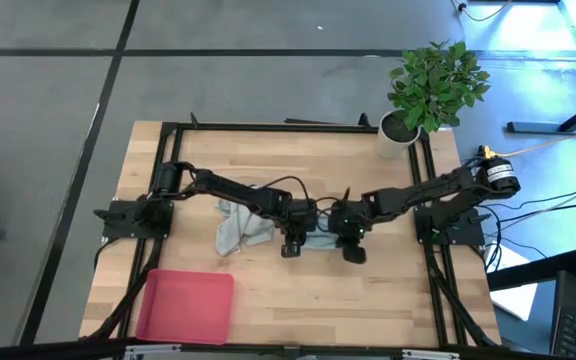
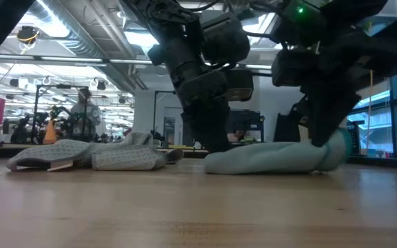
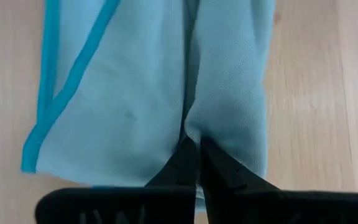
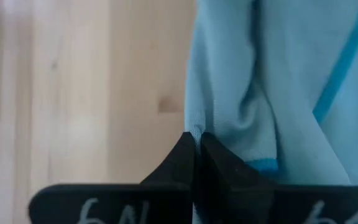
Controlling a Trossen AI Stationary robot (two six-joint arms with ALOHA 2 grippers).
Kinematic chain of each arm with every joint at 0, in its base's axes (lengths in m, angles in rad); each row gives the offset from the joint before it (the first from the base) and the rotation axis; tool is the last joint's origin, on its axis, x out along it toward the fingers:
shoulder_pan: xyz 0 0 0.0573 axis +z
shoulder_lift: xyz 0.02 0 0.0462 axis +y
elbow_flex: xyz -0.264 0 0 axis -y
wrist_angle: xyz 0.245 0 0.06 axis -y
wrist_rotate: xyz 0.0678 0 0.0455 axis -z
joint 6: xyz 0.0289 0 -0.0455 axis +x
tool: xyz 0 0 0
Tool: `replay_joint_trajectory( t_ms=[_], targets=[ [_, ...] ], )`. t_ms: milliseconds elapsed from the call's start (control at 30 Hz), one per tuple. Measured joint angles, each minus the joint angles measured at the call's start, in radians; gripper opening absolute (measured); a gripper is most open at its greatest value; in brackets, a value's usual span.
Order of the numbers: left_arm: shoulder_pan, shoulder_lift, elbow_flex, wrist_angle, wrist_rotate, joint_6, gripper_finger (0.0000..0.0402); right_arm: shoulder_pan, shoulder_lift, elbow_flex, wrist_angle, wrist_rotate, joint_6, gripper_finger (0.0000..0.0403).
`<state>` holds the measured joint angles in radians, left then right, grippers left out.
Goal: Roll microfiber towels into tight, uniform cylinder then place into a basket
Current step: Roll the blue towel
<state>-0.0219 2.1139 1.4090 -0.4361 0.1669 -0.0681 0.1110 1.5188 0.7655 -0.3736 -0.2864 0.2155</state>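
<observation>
I see both arms reaching in to the middle of the wooden surface (image 1: 388,290). The left hand (image 1: 292,246) is down on the left end of the pale blue towel (image 2: 267,157), and its fingers are pressed together with a fold of the cloth pinched between the tips. The right hand (image 1: 352,250) is at the right end of the same towel; its fingers are also together and clamp the hem of the cloth. In the low view this towel lies between the two hands as a long, loose bundle on the surface. The grey towel (image 1: 236,226) lies crumpled just to the left of the left hand. The red basket (image 1: 186,305) sits at the near left corner, well apart from both towels. A plant in a white pot (image 1: 408,120) stands at the far right.
</observation>
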Motion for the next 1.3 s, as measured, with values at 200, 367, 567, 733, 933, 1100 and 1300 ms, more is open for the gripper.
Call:
replay_joint_trajectory(
  t_ms=[200,367,567,733,933,1100,1300],
  targets=[
    [-0.001,0.000,0.000,0.008,-0.007,0.001,0.0000,0.020,0.000,-0.001,-0.001,-0.010,0.042,0.0012],
    [-0.008,0.000,0.000,0.007,-0.017,0.025,0.0000,-0.007,0.000,-0.003,-0.006,-0.023,0.121,0.0012],
    [-0.018,0.000,0.000,0.006,-0.029,0.036,0.0000,-0.065,0.001,-0.005,-0.015,-0.035,0.163,0.0012],
    [-0.018,0.000,0.000,0.003,-0.026,0.039,0.0000,-0.115,0.003,-0.005,-0.014,-0.040,0.169,0.0012],
    [-0.018,0.000,0.000,-0.005,-0.024,0.045,0.0000,-0.172,0.042,-0.005,0.025,-0.033,0.174,0.0012],
    [-0.018,0.000,-0.001,-0.013,-0.022,0.045,0.0000,-0.213,0.084,-0.005,0.070,-0.032,0.172,0.0012],
    [-0.018,0.000,-0.001,-0.014,-0.021,0.045,0.0000,-0.235,0.110,-0.004,0.072,-0.040,0.146,0.0012]
  ],
)
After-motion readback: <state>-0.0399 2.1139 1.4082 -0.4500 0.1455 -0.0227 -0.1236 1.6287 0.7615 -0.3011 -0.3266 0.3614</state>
